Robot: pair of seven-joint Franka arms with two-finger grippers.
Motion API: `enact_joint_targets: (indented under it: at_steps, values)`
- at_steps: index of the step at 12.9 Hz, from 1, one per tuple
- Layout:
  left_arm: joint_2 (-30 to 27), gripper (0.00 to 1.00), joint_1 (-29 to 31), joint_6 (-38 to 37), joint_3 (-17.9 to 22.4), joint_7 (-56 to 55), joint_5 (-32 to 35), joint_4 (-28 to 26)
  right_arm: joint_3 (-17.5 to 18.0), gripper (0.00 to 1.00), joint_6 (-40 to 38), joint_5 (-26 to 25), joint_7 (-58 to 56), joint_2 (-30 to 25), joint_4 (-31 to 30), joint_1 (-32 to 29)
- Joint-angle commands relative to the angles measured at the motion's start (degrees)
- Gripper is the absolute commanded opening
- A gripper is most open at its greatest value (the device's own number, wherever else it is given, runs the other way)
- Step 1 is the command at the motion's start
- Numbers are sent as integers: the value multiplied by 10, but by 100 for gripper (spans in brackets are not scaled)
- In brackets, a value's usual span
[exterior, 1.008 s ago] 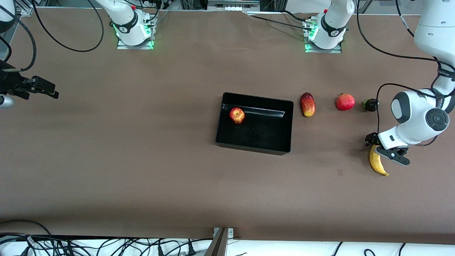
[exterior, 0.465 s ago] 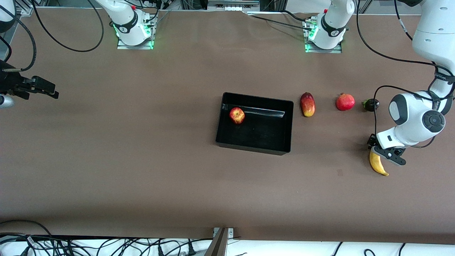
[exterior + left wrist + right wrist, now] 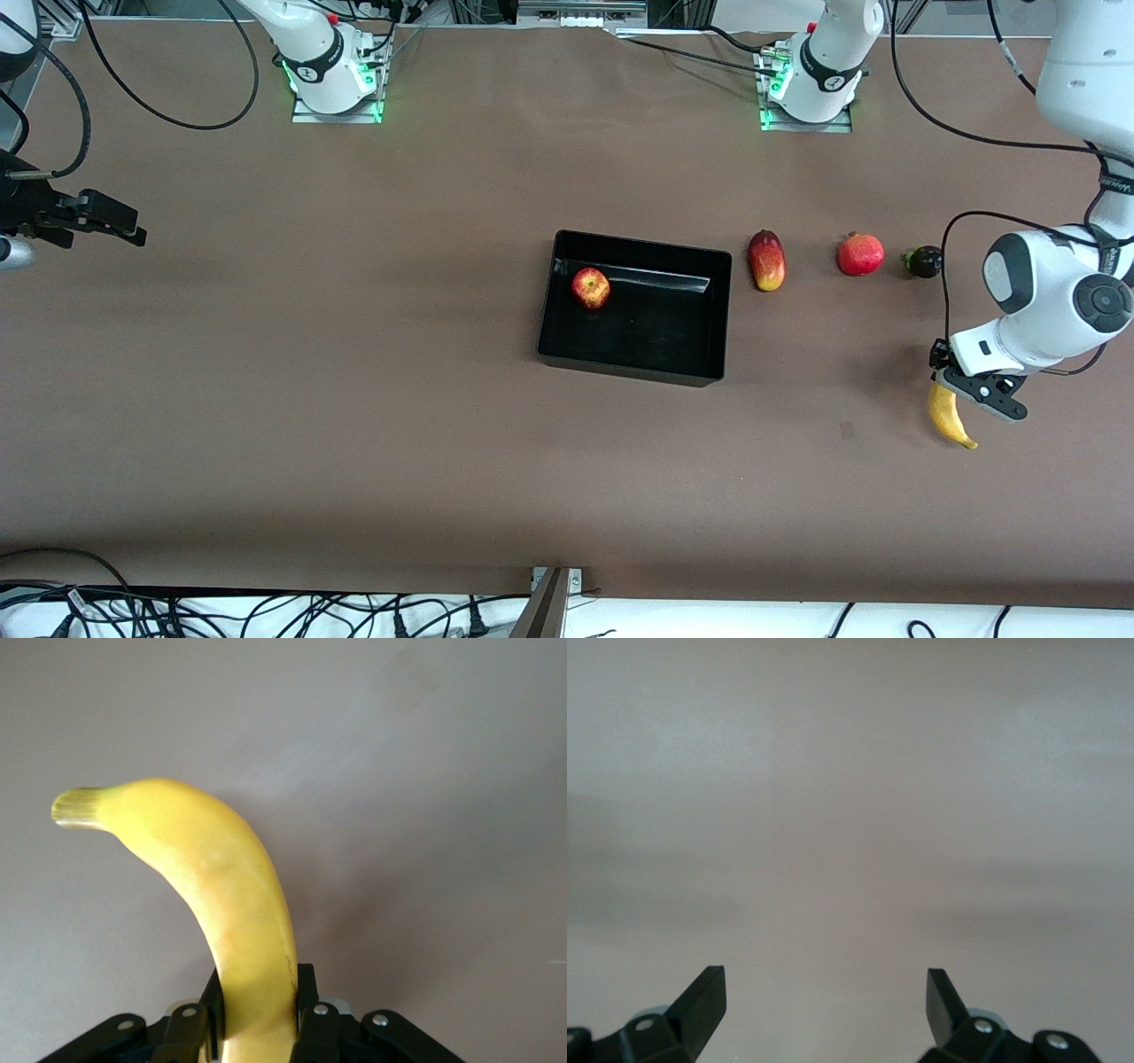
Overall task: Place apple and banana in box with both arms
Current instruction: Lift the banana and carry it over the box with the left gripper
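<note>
The yellow banana (image 3: 950,416) is clamped near one end between the fingers of my left gripper (image 3: 959,384) at the left arm's end of the table, low over the brown tabletop. In the left wrist view the banana (image 3: 226,895) curves away from the left gripper (image 3: 259,992), both fingers pressed on its sides. The red-yellow apple (image 3: 590,288) lies inside the black box (image 3: 634,369) at mid-table, in the corner toward the right arm's end. My right gripper (image 3: 120,226) waits open and empty over bare table at the right arm's end; it also shows in the right wrist view (image 3: 824,988).
A red-yellow mango (image 3: 766,260), a red pomegranate (image 3: 860,254) and a small dark fruit (image 3: 923,261) lie in a row between the box and the left arm's end. The arm bases (image 3: 330,71) stand at the table's top edge.
My left gripper, shut on the banana, has shifted a little toward the left arm's end of the table, carrying the banana along. The right arm has not moved.
</note>
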Motion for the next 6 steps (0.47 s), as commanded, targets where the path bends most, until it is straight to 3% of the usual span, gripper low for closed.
enact_joint_targets:
  at_steps: [1, 3, 6]
  values:
    - [-111, 0, -67, -116, -18, 2, -27, -20, 7, 100, -9, 10, 5, 2, 10, -10]
    - [-152, 0, -126, -149, -18, -7, -55, -30, 7, 100, -9, 11, 5, 2, 10, -10]
    - [-153, 0, -209, -149, -18, -111, -81, -35, 7, 100, -9, 10, 5, 2, 10, -10]
